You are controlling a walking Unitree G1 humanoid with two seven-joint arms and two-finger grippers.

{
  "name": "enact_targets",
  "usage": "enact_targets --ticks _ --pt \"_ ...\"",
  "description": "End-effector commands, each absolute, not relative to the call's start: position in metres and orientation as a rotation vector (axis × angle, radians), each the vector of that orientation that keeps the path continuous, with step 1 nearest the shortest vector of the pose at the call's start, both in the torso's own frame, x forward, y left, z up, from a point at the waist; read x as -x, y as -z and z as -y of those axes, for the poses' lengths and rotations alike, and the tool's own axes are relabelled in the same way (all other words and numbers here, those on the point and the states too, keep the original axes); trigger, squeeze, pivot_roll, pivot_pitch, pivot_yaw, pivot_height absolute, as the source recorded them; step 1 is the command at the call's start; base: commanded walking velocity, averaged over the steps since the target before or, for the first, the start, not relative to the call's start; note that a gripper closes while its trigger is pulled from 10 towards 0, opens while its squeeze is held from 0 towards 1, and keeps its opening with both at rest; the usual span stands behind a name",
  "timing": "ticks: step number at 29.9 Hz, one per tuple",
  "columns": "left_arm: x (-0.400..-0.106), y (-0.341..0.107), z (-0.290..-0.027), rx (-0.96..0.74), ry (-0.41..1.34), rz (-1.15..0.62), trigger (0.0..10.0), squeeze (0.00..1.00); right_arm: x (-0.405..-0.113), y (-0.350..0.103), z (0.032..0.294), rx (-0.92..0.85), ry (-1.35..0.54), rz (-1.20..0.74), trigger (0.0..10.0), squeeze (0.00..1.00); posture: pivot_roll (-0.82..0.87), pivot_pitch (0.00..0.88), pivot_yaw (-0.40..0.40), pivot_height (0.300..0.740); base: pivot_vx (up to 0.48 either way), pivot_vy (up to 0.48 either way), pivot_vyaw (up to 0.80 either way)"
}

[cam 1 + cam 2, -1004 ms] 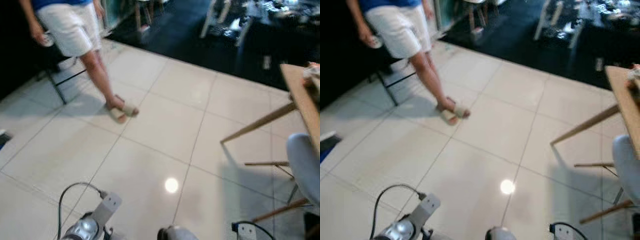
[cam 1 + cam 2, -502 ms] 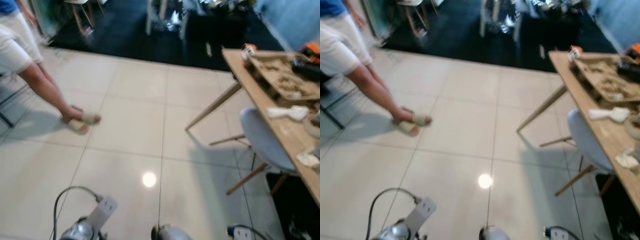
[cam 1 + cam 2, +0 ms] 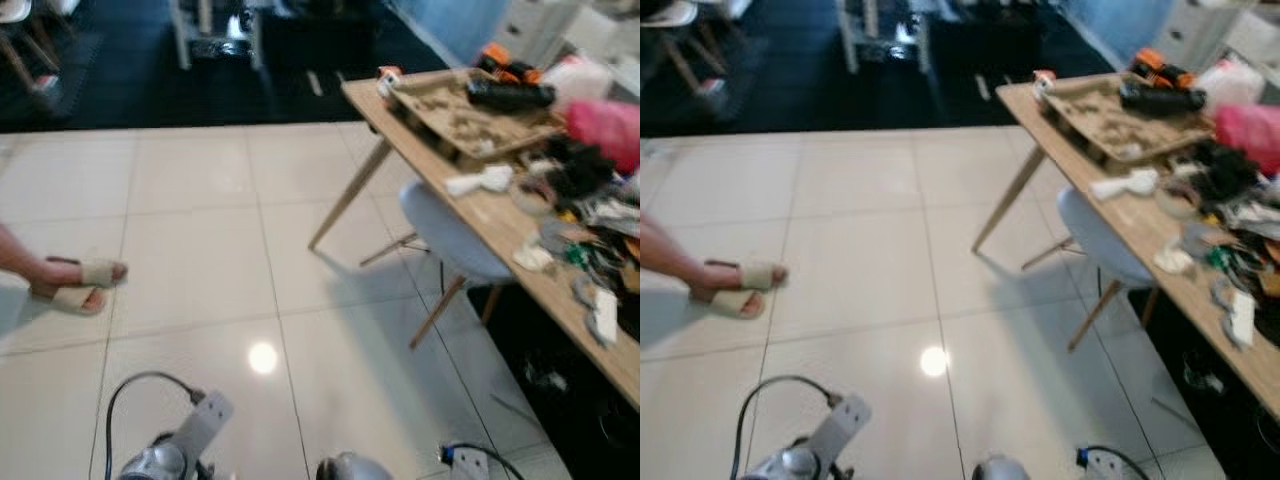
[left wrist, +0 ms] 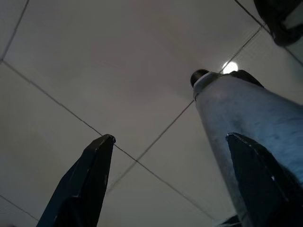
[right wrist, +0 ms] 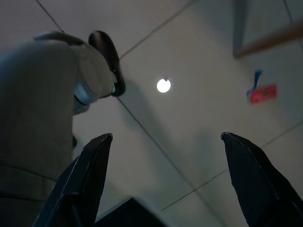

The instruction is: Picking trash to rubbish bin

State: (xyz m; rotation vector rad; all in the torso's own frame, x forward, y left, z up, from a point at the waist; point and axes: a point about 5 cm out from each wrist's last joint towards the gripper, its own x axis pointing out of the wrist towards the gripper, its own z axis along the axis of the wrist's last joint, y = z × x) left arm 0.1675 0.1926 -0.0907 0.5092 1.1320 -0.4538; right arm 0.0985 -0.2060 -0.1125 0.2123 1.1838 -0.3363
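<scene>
A wooden table [image 3: 478, 213] runs along the right, strewn with clutter. Among it lie crumpled white paper pieces [image 3: 481, 181], a smaller white scrap [image 3: 533, 257] and a pink bag [image 3: 606, 131]. My left arm [image 3: 168, 455] and right arm [image 3: 468, 462] hang low at the bottom edge of the eye views, far from the table. In the left wrist view my left gripper [image 4: 169, 137] is open over bare floor tiles, beside my silver leg [image 4: 241, 118]. In the right wrist view my right gripper [image 5: 165, 136] is open too, holding nothing.
A pale chair [image 3: 448, 236] with wooden legs is tucked under the table. A cardboard tray [image 3: 470, 108] with a dark object sits at the table's far end. A person's sandalled foot [image 3: 78, 284] stands at the left. Pale floor tiles [image 3: 210, 220] stretch ahead, with a dark area beyond.
The whole view has swung to the right: the table and chair have come further into view and the person has slid off to the left. Both arms hang as before.
</scene>
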Motion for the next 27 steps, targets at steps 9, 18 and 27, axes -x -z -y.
enact_targets --ticks 9,18,27 --pt "-0.158 0.095 -0.189 -0.507 0.476 -1.161 10.0 0.0 -0.083 0.112 0.228 -0.198 0.357 -1.21 10.0 0.0 0.14 0.088 -0.033 0.74 0.0 0.0 -0.8" --pt "-0.158 0.095 -0.189 -0.511 0.478 -1.161 10.0 0.0 -0.079 0.111 0.232 -0.191 0.355 -1.212 10.0 0.0 0.15 0.082 -0.036 0.74 0.0 0.0 -0.8" --pt "-0.158 0.095 -0.189 -0.514 0.475 -1.158 10.0 0.0 -0.092 0.113 0.215 -0.202 0.343 -1.2 10.0 0.0 0.15 0.082 -0.036 0.74 0.0 0.0 -0.8"
